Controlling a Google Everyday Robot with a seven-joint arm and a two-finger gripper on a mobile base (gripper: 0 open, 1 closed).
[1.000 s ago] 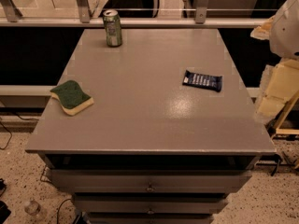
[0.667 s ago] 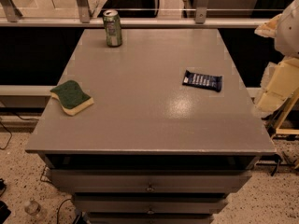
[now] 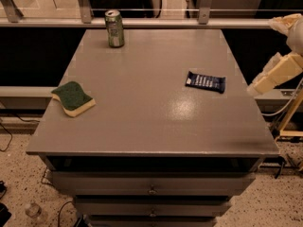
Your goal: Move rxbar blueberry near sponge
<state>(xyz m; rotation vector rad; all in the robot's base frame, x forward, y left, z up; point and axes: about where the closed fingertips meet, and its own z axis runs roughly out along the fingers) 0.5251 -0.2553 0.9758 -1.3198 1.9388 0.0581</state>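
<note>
Approach step: gripper (image 3: 271,75) at right edge, open; next, grasp rxbar blueberry (image 3: 205,82), carry left toward sponge (image 3: 73,97).

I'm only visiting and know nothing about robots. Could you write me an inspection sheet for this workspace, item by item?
Surface: grey table with drawers below; a patch of glare, no spills seen.
Job's things: rxbar blueberry lies flat toward the picture's right; sponge sits at the left edge, green side up, far from the bar.
Clutter: green soda can, upright at the back.
Grippers: gripper beyond the table's right edge, touching neither thing.
Cables: dark cable on the floor at left.
Surroundings: railing behind; speckled floor.
</note>
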